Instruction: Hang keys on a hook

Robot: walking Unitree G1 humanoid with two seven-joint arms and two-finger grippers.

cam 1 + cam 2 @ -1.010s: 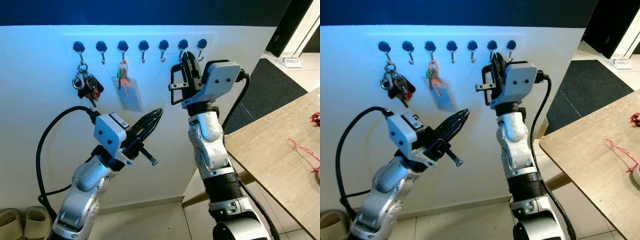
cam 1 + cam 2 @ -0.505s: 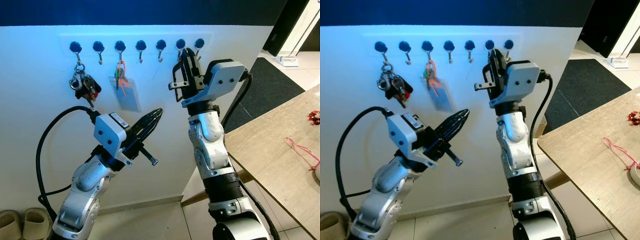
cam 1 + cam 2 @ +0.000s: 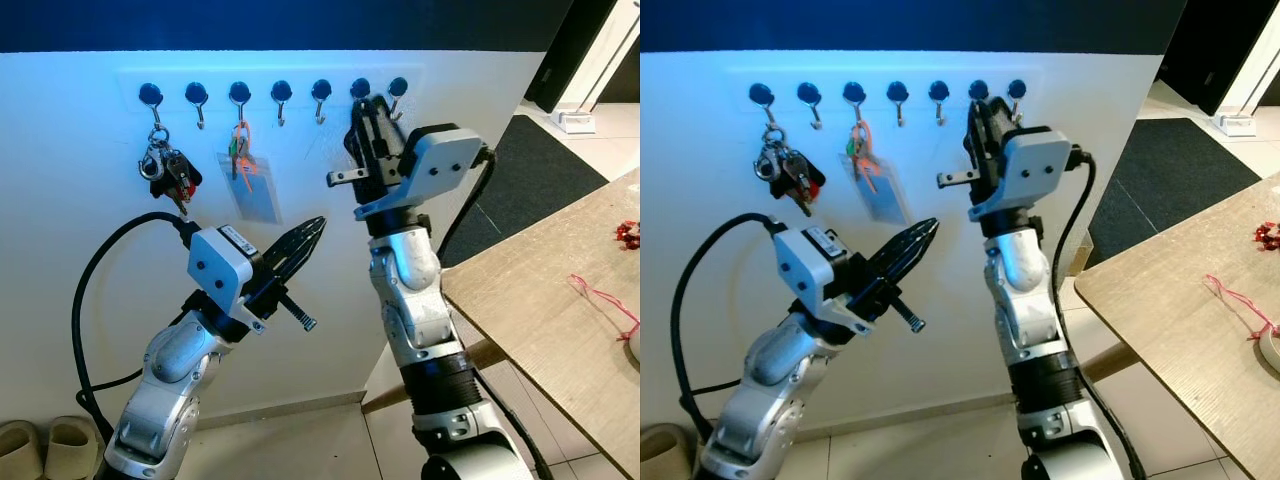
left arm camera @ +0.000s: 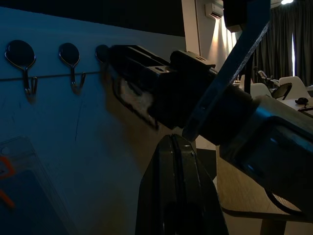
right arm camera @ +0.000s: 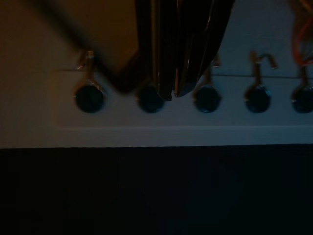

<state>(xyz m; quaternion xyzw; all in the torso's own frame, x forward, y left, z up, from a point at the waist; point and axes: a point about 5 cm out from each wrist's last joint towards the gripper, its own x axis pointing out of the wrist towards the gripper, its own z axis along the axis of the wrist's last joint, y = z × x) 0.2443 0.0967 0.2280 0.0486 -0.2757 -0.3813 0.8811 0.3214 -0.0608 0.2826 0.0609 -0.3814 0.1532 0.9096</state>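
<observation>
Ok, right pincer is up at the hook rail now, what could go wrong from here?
The right pincer sits tight against the sixth hook, between close neighbours, so it may catch the wrong hook. Whether it holds keys is unclear, and they could drop. The left pincer points at the wall below, near the right arm.

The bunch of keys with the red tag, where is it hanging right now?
The bunch of keys hangs on the leftmost hook of the wall rack, left of the orange-tied card holder.
</observation>
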